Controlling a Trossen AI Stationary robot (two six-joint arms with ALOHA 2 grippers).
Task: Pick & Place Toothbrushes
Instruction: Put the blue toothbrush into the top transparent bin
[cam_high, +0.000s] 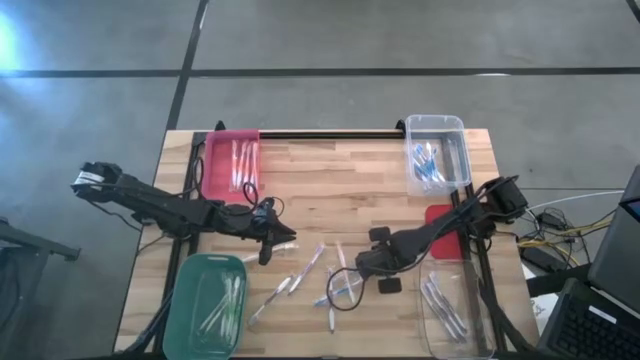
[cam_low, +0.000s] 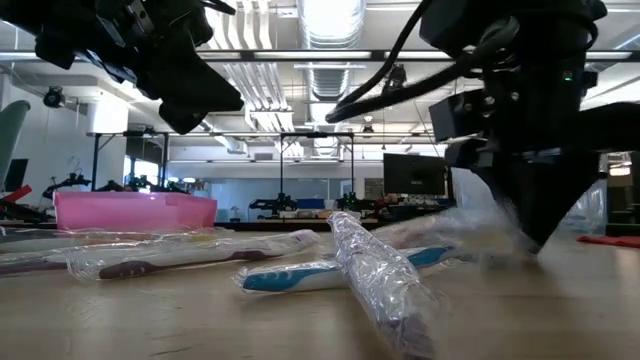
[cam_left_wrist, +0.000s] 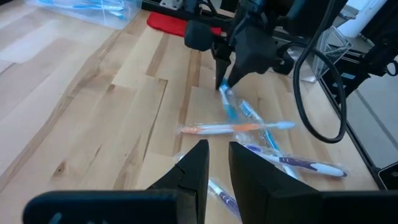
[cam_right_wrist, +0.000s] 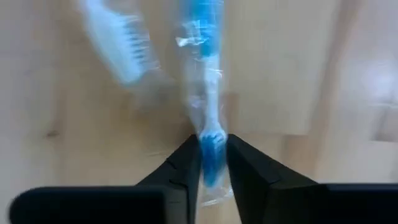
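Right gripper: fingers pinched on the end of a blue-handled toothbrush in clear wrap, low over the wooden table at about 5 o'clock from its centre; taking it by the end probably keeps the fingers clear of the neighbouring brushes.
Left gripper: fingers nearly together with a narrow gap, nothing between them, raised over the table at about 8 o'clock, likely waiting its turn.
Loose toothbrushes: a scatter of wrapped sticks at 6 o'clock, some crossing; an orange-handled one lies across the blue ones.
Pink rectangular bin: at 10 o'clock, several pale brushes inside.
Clear bin: at 2 o'clock, blue-accented brushes inside.
Green bin: at 7 o'clock, pale greenish brushes inside.
Second clear bin: at 4 o'clock, a few brushes, colours hard to tell.
Judgement: bins seem sorted by colour, so the blue brush probably belongs at 2 o'clock.
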